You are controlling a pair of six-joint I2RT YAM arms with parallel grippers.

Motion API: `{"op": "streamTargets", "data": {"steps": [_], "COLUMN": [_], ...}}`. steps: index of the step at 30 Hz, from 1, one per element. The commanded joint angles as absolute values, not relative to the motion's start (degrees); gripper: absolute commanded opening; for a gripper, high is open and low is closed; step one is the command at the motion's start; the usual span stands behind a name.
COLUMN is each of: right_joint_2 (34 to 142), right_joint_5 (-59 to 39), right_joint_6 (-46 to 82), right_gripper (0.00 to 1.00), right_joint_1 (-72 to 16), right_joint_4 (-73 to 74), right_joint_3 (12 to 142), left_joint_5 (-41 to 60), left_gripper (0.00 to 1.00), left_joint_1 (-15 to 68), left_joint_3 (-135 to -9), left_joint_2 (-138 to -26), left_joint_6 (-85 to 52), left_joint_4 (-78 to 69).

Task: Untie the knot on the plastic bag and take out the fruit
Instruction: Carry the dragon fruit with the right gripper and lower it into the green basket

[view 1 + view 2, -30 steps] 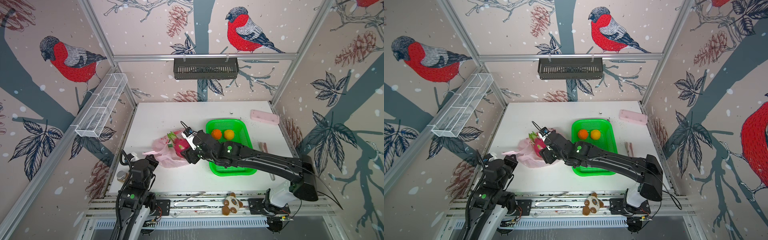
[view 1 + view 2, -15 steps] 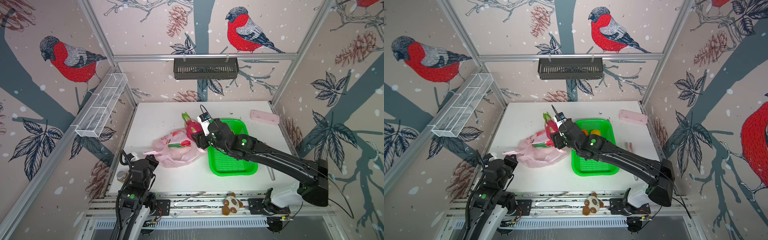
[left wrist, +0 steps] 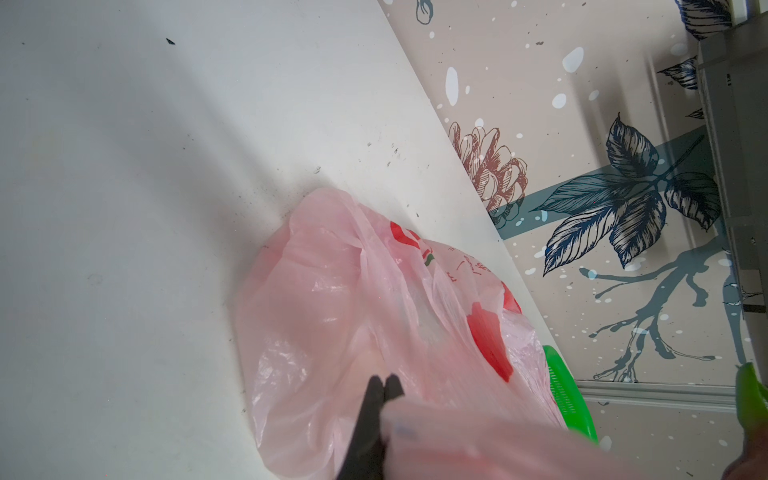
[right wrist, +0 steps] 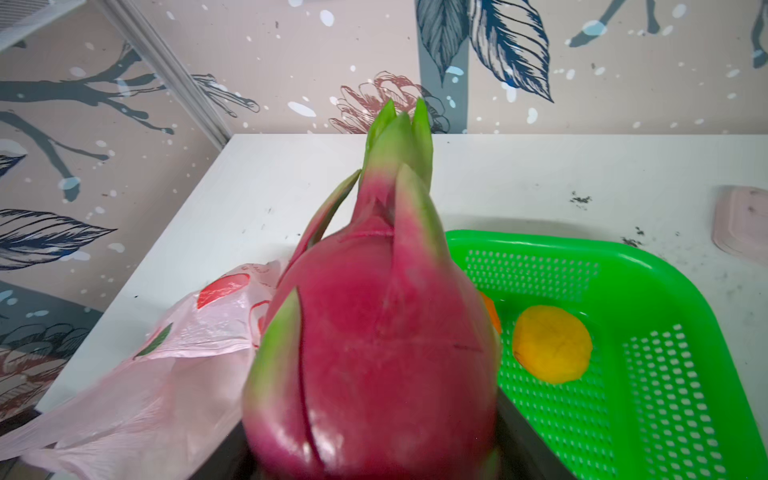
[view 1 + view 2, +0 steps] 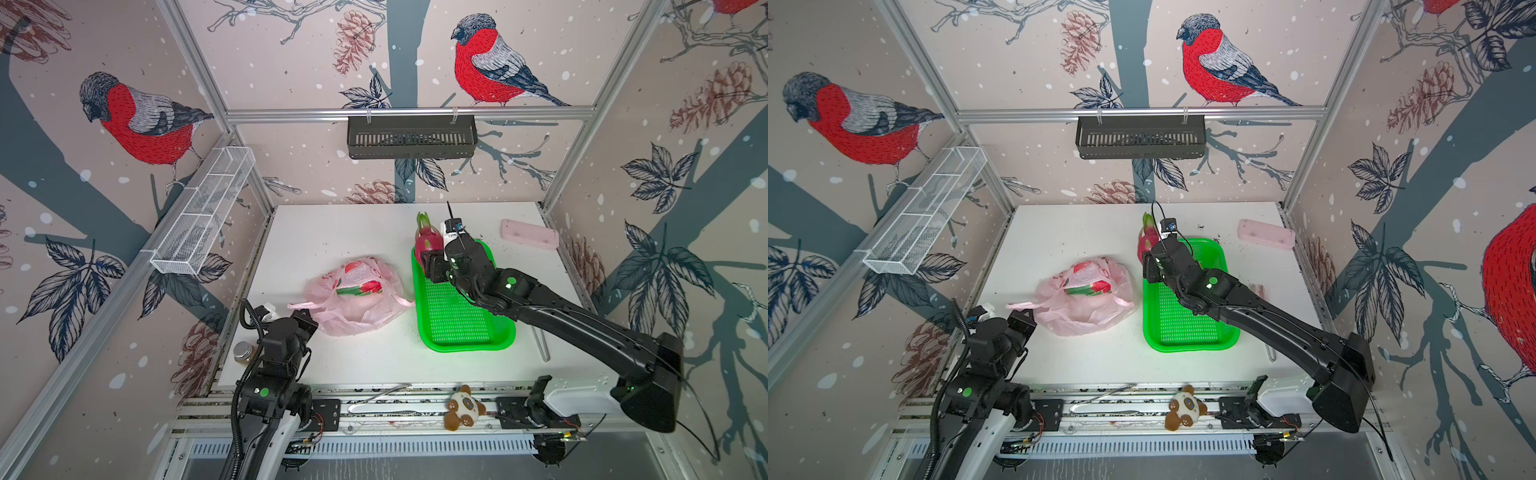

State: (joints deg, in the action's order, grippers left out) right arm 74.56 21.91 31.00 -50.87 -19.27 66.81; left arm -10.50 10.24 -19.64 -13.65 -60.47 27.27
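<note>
The pink plastic bag (image 5: 353,297) (image 5: 1086,295) (image 3: 353,299) lies crumpled on the white table left of the green basket. My left gripper (image 5: 305,319) (image 5: 1022,319) (image 3: 384,380) sits at the bag's near-left corner, shut on a stretched handle. My right gripper (image 5: 432,259) (image 5: 1152,266) (image 4: 374,457) is shut on a magenta dragon fruit (image 5: 428,239) (image 5: 1148,241) (image 4: 374,332), held green tip up over the basket's far-left corner. Two orange fruits (image 4: 552,344) lie in the basket, one mostly hidden behind the dragon fruit. The knot is not in view.
The green basket (image 5: 457,332) (image 5: 1183,332) (image 4: 665,332) stands right of the bag under my right arm. A pale-pink block (image 5: 530,235) lies at the far right. A plush toy (image 5: 461,409) rests on the front rail, a small jar (image 5: 243,351) at the near-left edge.
My right gripper has lifted the dragon fruit out of the bag and carried it right and farther back, to the basket's far-left corner. The left arm has stayed put.
</note>
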Motion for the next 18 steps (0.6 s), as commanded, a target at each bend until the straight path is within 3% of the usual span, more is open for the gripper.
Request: {"op": "streamTargets", "data": {"steps": [1, 18], "right_joint_2": [72.6, 74.7], "right_joint_5": [25.0, 20.9], "right_joint_6": [34.4, 44.4], "right_gripper": [0.30, 0.30], "right_joint_1": [-50.3, -51.1], "right_joint_4": [-19.0, -19.0], "right_joint_3": [63.2, 50.3], "left_joint_5": [-10.2, -9.8], "left_gripper": [0.00, 0.00], "left_joint_1": [10.2, 10.2], "left_joint_3": [-20.1, -20.7], "left_joint_2": [-14.2, -15.2], "left_joint_6": [-59.6, -57.8], "left_joint_4": [23.7, 23.2]}}
